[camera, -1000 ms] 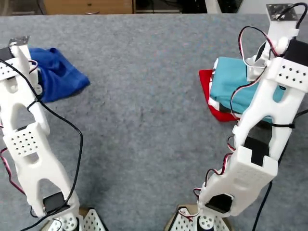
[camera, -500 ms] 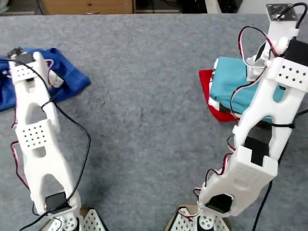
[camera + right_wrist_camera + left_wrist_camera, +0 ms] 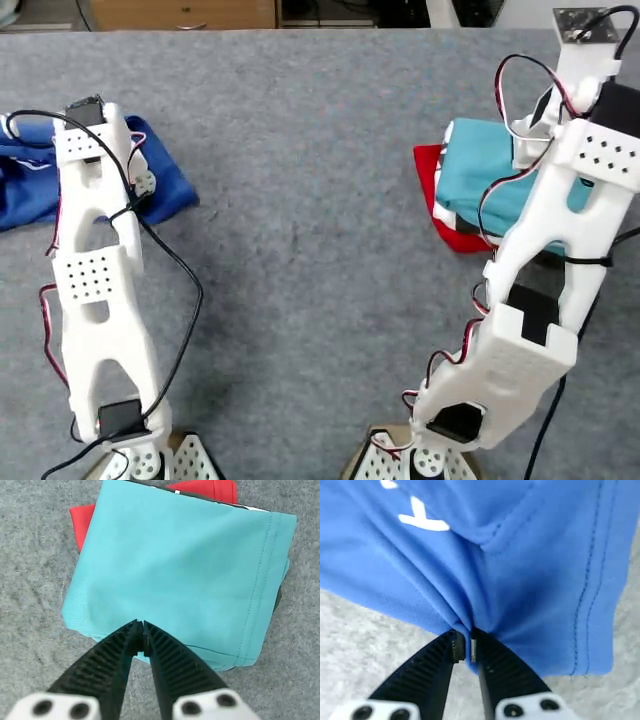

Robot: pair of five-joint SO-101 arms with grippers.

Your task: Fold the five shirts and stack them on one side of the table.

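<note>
Over the last second the left arm (image 3: pixel 95 280) has swung in from the table's left edge towards the middle, dragging the blue shirt (image 3: pixel 170 190) with it. The cloth now trails out on both sides of the arm, from the left border of the high view to a corner resting a little further in on the grey felt table (image 3: pixel 300 230). The right arm (image 3: pixel 560 230) and the stack below it have not moved. The left gripper (image 3: pixel 467 647) is clamped narrowly on a pinched fold of the blue shirt, with creases fanning out from the bite. The shirt is a smooth, bright blue knit, rumpled and unfolded, with white print (image 3: pixel 422 520) near one end and a double-stitched hem (image 3: pixel 592 580) along one side. At the right side of the table lies a teal shirt (image 3: pixel 475 165), folded into a neat rectangle on top of a folded red shirt (image 3: pixel 428 175) whose edges stick out beneath it. The right gripper (image 3: pixel 140 630) hangs over the near edge of the teal shirt with its jaws pressed together and nothing between them. It does not touch the cloth.
</note>
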